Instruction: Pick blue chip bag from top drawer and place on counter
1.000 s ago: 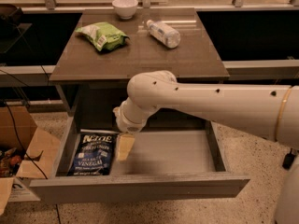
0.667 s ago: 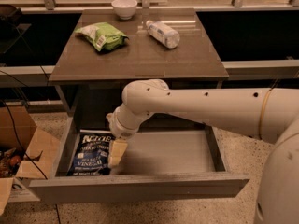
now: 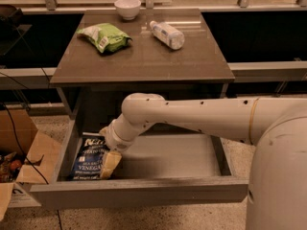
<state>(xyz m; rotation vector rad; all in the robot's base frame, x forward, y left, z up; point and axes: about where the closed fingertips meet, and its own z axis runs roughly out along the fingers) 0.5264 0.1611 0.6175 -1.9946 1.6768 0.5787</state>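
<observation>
Claw (image 3: 110, 163) low in open top drawer (image 3: 182, 158), over right edge of blue chip bag (image 3: 89, 158), its opening cannot be told

Dim warm light glares on the counter (image 3: 144, 63), leaving the gripper (image 3: 110, 162) shadowed at left inside the top drawer (image 3: 178, 157).

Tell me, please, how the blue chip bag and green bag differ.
The blue chip bag is navy, the green bag light green. The blue chip bag lies in the top drawer, the green bag on the counter. The hand is at the blue chip bag only.
</observation>
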